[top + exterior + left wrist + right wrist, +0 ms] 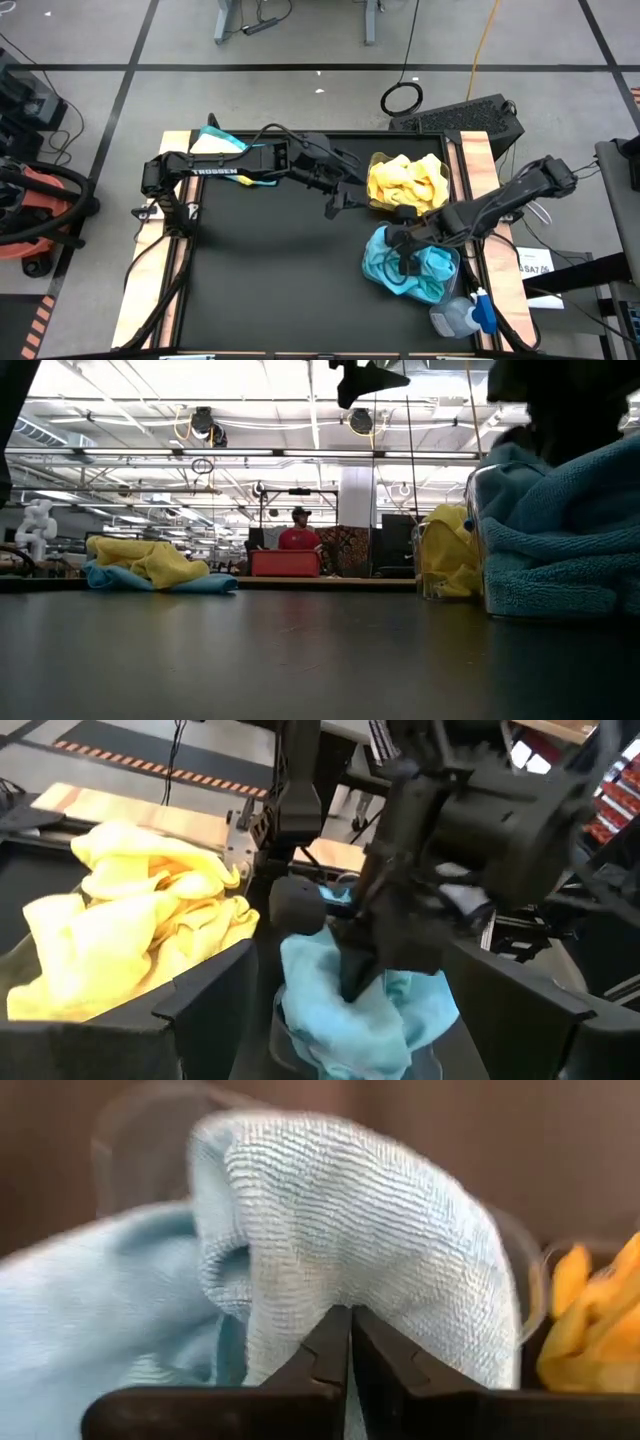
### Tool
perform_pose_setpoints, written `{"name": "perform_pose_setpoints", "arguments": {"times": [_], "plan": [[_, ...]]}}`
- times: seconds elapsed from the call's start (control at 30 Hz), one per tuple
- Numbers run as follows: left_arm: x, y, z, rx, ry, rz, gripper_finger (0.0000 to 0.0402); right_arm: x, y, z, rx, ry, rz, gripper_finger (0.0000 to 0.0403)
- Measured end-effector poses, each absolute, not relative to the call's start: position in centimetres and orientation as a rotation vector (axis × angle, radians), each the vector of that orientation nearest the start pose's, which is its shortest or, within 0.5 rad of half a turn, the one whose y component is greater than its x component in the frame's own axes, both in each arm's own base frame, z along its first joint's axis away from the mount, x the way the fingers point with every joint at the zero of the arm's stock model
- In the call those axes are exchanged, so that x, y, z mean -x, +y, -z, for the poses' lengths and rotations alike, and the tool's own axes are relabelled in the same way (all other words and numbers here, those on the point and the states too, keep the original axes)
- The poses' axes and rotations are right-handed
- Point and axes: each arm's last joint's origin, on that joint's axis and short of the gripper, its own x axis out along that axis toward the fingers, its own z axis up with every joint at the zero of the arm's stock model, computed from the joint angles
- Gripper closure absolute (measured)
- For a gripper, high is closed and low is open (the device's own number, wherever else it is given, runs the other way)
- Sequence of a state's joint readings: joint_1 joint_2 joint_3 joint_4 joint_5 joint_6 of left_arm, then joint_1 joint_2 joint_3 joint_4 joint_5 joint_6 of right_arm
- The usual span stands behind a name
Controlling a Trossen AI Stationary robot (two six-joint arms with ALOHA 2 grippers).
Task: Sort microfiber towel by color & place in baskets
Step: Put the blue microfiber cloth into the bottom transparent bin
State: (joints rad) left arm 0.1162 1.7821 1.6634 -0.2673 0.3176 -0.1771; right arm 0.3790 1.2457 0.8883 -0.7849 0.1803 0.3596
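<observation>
Teal towel [340, 1230] pinched tight in your right gripper [349, 1342] over the teal basket [452, 285].
Lower before releasing; left gripper [335, 205] waits, jaws open.

1. Yellow towels [407, 180] fill 1 clear basket [372, 160] at the mat's far right, heaped and crumpled above its rim.
2. Teal towels [433, 273] are piled in the 2nd basket [480, 540], just nearer than the 1st, spilling over its edge.
3. 2 more towels, yellow on teal [150, 565], lie at the table's far left edge.
</observation>
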Motion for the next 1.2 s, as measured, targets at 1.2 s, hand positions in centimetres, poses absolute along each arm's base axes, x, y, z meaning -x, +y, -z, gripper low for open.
{"name": "perform_pose_setpoints", "arguments": {"times": [1.2], "plan": [[-38.8, 7.6, -33.3, 0.311, 0.693, 0.016, 0.0077, -20.8, 8.0, -23.5, -0.298, 0.984, 0.059, 0.0302]]}}
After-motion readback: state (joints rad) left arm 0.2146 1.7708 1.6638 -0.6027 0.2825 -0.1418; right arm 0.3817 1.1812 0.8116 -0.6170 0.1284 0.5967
